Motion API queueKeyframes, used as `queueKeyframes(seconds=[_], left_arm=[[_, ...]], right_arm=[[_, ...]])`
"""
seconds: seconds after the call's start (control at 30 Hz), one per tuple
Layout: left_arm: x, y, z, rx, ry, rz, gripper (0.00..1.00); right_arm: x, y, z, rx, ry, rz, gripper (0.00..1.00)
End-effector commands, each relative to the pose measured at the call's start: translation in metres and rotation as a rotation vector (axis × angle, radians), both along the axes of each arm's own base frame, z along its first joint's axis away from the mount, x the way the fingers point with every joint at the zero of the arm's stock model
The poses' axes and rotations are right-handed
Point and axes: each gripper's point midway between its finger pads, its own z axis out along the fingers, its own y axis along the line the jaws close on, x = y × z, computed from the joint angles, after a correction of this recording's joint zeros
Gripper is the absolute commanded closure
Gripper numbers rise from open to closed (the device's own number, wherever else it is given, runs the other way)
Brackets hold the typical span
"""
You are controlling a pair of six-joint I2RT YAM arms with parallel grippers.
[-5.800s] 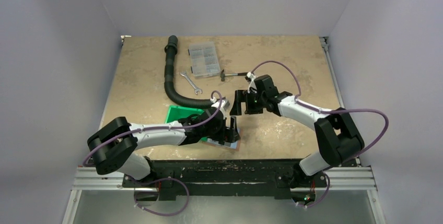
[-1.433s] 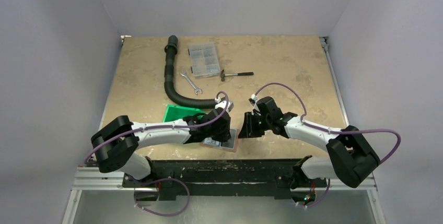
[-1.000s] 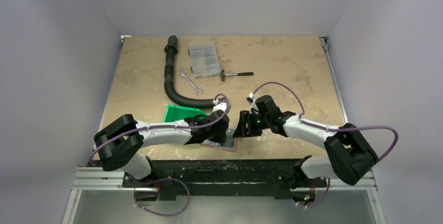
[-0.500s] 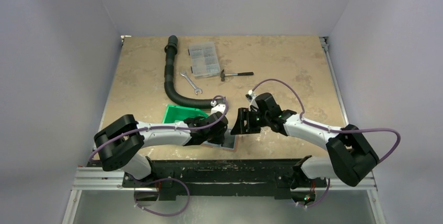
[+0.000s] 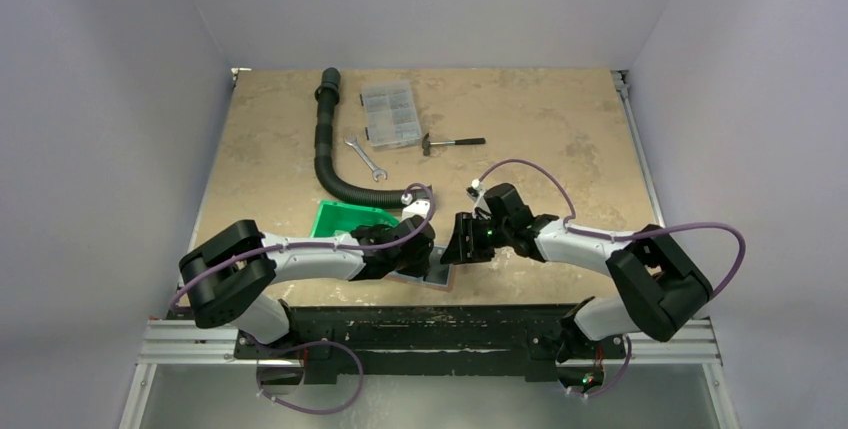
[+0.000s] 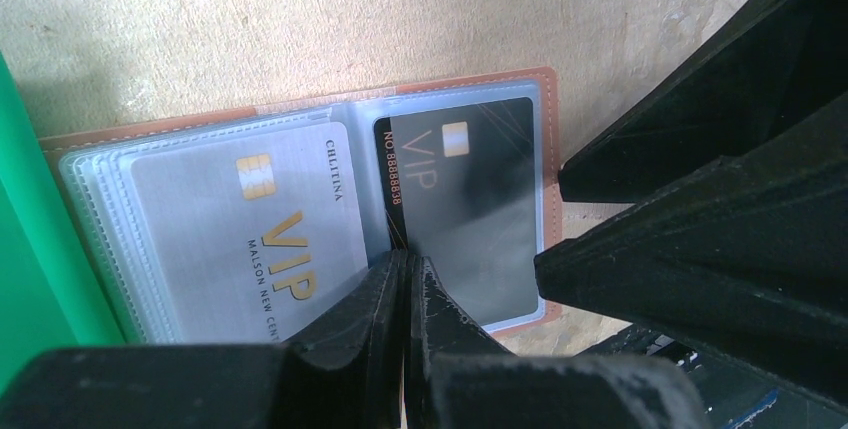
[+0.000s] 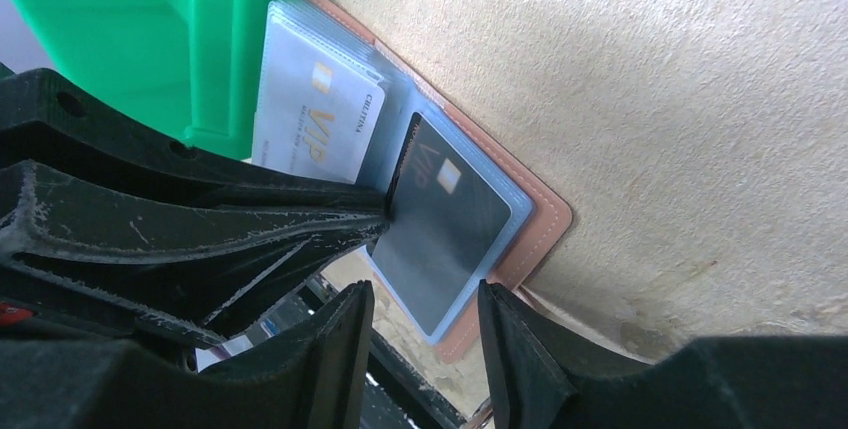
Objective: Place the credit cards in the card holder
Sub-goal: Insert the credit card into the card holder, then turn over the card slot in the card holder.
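Observation:
The card holder (image 5: 441, 272) lies open by the table's front edge, reddish-brown rim (image 6: 480, 81) around clear sleeves. A silver VIP card (image 6: 250, 229) sits in the left sleeve. A black VIP card (image 6: 480, 199) lies on the right side, its inner edge raised at the fold. My left gripper (image 6: 405, 261) is shut, its tips pressing on the fold right at that edge. My right gripper (image 7: 425, 294) is open and hovers over the holder's near right corner (image 7: 540, 224), with nothing held. Both grippers meet above the holder in the top view.
A green bin (image 5: 345, 217) touches the holder's left side. Farther back lie a black corrugated hose (image 5: 325, 149), a clear compartment box (image 5: 389, 114), a wrench (image 5: 365, 157) and a hammer (image 5: 452, 141). The table's front edge runs just below the holder.
My right gripper came down from mid-table to the holder, then edged left over it, and its jaws have narrowed a little. The left gripper closed on the fold.

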Motion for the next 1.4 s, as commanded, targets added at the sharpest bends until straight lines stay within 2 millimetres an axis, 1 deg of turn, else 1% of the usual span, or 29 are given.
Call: queueKeyframes(seconds=[0.0,0.2,0.37,0.53,0.63,0.8,0.93,1.0,1.1,1.37], left_arm=[[-0.002,0.011,-0.004,0.02,0.001,0.02,1.0],[-0.002,0.009,-0.003,0.01,0.003,0.016,1.0],[-0.003,0.008,-0.002,0.004,0.006,0.015,1.0],[-0.003,0.007,-0.002,0.0,0.007,0.011,1.0],[-0.003,0.006,-0.001,-0.006,0.007,0.012,1.0],[-0.002,0.005,0.0,-0.009,0.006,0.009,1.0],[-0.002,0.003,0.002,-0.014,0.005,0.007,1.0],[-0.002,0.003,0.003,-0.016,0.004,0.007,1.0],[-0.002,0.003,0.004,-0.02,0.004,0.008,1.0],[-0.001,0.0,0.009,-0.031,0.0,0.003,1.0]], right_arm=[[0.007,0.002,0.002,0.016,-0.021,-0.034,0.49],[0.003,0.005,-0.005,0.032,0.011,-0.03,0.49],[0.002,0.007,-0.006,0.038,0.018,-0.029,0.49],[-0.001,0.012,0.0,0.083,0.035,-0.021,0.5],[-0.001,0.014,0.009,0.106,0.024,-0.019,0.5],[-0.001,0.016,0.021,0.129,0.008,-0.015,0.54],[-0.003,0.021,0.027,0.176,0.025,-0.008,0.56],[-0.004,0.023,0.028,0.193,0.03,-0.01,0.57],[-0.006,0.022,0.024,0.194,0.041,-0.012,0.57],[-0.014,0.033,0.021,0.252,0.08,0.008,0.57]])
